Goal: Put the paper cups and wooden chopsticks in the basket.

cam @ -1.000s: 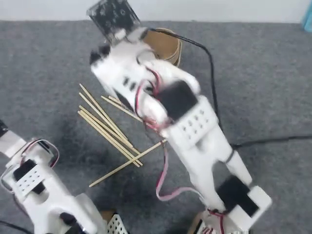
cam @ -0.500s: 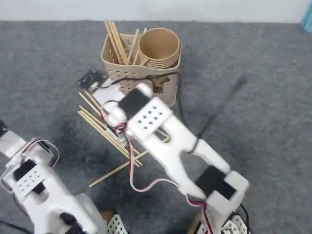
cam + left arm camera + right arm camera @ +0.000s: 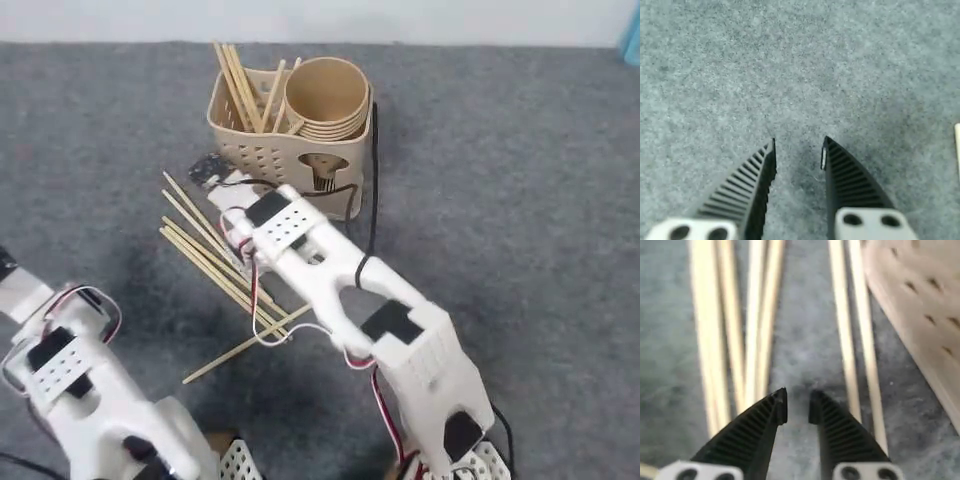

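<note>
Paper cups [image 3: 327,95] sit nested in a stack inside the basket [image 3: 250,150], on the side away from a few chopsticks [image 3: 235,75] that stand on end and lean against its wall. That part of the job looks done. What remains, as far as I can judge, is the loose bundle of chopsticks [image 3: 205,255] lying flat on the surface [image 3: 520,180] just beside the basket, plus one chopstick [image 3: 250,342] lying crosswise at the near end of the bundle.

The right arm [image 3: 330,280] stretches out over this bundle. Its gripper [image 3: 797,405] is low over the surface with the jaws a little apart and nothing between them. It points into a bare strip, with a group of sticks [image 3: 710,340] on one side and a pair [image 3: 855,340] on the other, the basket wall [image 3: 920,315] beyond that pair. The left arm [image 3: 70,380] is well apart from all this. Its gripper [image 3: 797,150] is spread and empty over bare surface.

The chopsticks are thin, straight, pale wood, smooth and nearly round, so they would probably roll or slip in a pinch. The cups are tan paper with rolled rims. The basket is beige plastic with rows of small holes and rounded corners. The surface is a grey felt-like mat, and the gripper jaws are black with ribbed inner faces.
</note>
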Robot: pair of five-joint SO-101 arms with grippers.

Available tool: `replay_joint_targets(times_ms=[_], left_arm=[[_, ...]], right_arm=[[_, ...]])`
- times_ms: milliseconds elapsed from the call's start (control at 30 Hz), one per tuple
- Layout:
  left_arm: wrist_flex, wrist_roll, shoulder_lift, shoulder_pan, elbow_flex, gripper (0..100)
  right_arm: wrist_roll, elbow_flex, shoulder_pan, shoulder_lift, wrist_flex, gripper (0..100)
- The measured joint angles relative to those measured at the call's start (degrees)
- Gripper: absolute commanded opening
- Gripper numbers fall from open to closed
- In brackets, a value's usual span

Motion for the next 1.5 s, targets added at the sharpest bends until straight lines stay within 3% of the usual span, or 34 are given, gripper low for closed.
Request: replay_joint_targets(times_ms=[133,467,700,833,1033,1233,1500], left_arm=[[0.0,0.0,0.0,1.1,0.0,14],[0.0,-0.3,0.0,1.6,0.0,14],[0.0,-0.4,0.0,1.5,0.0,14],[0.0,-0.4,0.0,1.5,0.0,14],[0.0,-0.4,-0.1,1.5,0.0,14],[0.0,-0.4,-0.1,1.5,0.0,14],[0.0,-0.4,-0.1,1.5,0.0,14]], right_arm=[[0.2,0.0,0.2,1.5,-0.1,4.0],[0.2,0.0,-1.0,0.5,1.5,4.1],[0.2,0.1,-4.7,-1.9,3.3,17.8],[0.2,0.1,-4.7,-0.9,3.3,14.2],[0.2,-0.9,-4.3,3.3,1.6,0.4],[0.2,-0.2,-4.5,1.2,5.3,0.8],[0.2,0.0,-4.0,-8.2,20.1,0.8]])
